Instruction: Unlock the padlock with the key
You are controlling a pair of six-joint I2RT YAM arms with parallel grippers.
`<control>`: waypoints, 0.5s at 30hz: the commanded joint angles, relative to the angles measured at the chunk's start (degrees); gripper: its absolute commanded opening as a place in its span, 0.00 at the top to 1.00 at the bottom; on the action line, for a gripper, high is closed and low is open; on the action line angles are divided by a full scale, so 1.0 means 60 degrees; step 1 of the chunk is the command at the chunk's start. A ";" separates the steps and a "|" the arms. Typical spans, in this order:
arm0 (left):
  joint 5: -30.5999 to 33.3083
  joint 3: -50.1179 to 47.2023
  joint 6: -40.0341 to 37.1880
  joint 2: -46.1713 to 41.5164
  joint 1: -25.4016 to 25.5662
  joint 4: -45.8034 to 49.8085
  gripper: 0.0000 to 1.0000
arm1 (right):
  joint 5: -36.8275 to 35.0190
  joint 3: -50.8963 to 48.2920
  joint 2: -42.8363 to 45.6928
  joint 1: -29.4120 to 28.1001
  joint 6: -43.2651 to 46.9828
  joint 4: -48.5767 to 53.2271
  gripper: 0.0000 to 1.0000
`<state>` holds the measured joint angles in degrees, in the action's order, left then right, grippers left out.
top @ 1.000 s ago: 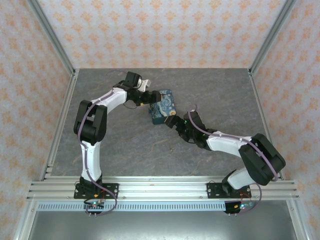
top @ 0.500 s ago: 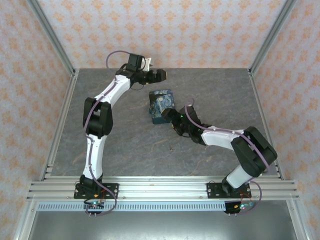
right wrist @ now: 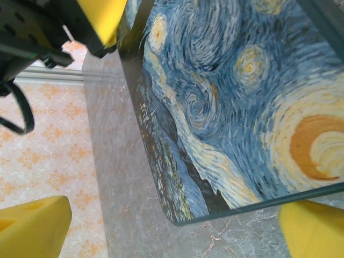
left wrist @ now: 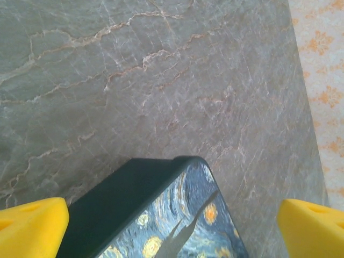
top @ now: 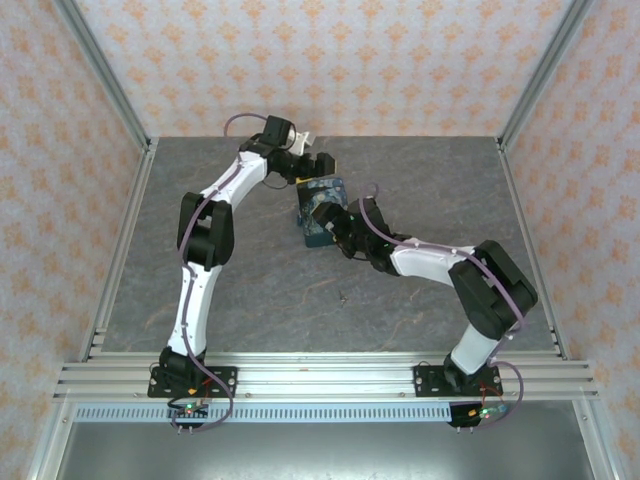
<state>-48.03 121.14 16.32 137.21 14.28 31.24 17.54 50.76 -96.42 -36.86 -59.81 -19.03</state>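
Observation:
A blue tin box with a swirling starry-night print (top: 312, 226) lies at the back middle of the table. No padlock or key can be seen. My left gripper (top: 319, 170) is at the box's far end, open, its yellow fingertips (left wrist: 32, 228) wide on either side of the box's corner (left wrist: 161, 215). My right gripper (top: 332, 214) is over the box's near part, also open. Its yellow pads (right wrist: 32, 226) straddle the lid's edge (right wrist: 226, 97), close above it. A yellow finger of the left gripper (right wrist: 102, 19) shows beyond the box in the right wrist view.
The grey marbled tabletop (top: 250, 270) is ringed by aluminium rails and patterned walls (top: 330, 60). The back wall stands close behind the left gripper.
The left gripper lifted off the box's left side, swung back toward the wall, then came to the box's far end. The right gripper moved forward over the box.

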 commanded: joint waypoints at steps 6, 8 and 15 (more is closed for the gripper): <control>-0.0758 -0.2853 -0.0101 -0.1830 0.0059 -0.0621 0.00 | -0.0520 0.0454 -0.0156 0.0490 0.0231 0.0476 0.01; -0.0724 -0.3559 0.0131 -0.2183 0.0055 -0.1087 0.00 | -0.0521 0.0636 -0.0167 0.0592 0.0361 0.0719 0.01; -0.0413 -0.6076 0.1296 -0.3402 0.0068 -0.2879 0.00 | -0.0322 0.1207 -0.0475 0.1053 0.0735 0.1418 0.01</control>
<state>-48.38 89.10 19.40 119.85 13.39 17.80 14.98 54.72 -97.67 -31.09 -57.34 -10.13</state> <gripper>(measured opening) 0.999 0.988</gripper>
